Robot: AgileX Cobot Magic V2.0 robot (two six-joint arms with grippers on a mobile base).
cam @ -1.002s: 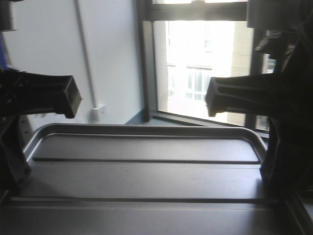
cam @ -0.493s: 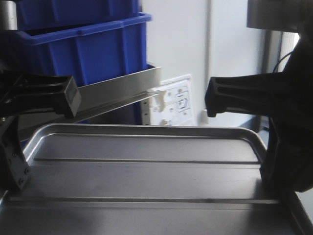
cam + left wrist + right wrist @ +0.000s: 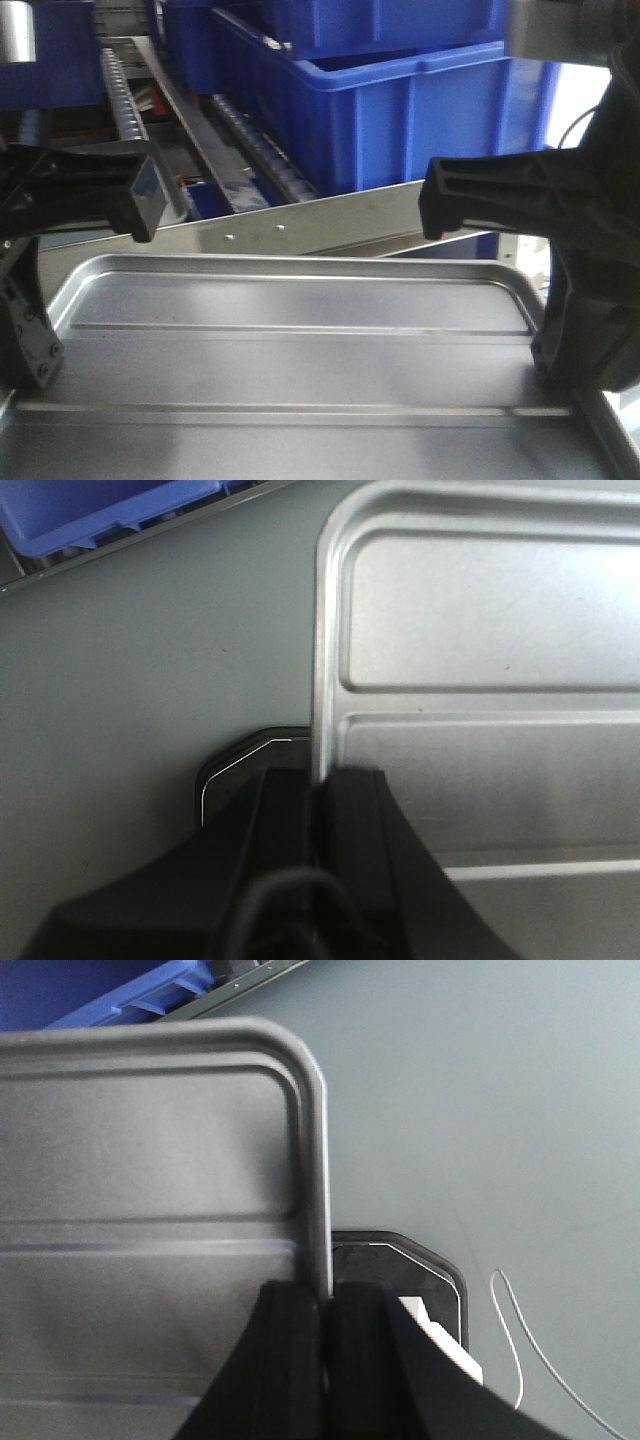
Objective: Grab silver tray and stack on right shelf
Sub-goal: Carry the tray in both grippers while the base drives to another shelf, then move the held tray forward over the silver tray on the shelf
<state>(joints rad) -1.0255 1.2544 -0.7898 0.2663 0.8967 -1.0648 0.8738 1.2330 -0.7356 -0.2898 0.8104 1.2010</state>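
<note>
The shiny rectangular silver metal tray (image 3: 300, 340) hangs level between both arms, close in front of the steel-framed roller-rail shelf (image 3: 118, 85). Whether its far edge touches the shelf's flat stainless front bar (image 3: 340, 215) is hard to say. The left gripper (image 3: 318, 790) has its fingers pinched on the tray's left rim, and the right gripper (image 3: 326, 1305) clamps the right rim. Big blue plastic bins (image 3: 420, 120) sit on the rails.

Rectangular silver metal tray (image 3: 300, 365) was smooth, glossy, reflective. Flat stainless-steel shelf front bar (image 3: 330, 225) looked satin, duller. Blue plastic bins (image 3: 420, 120) showed soft sheen.
</note>
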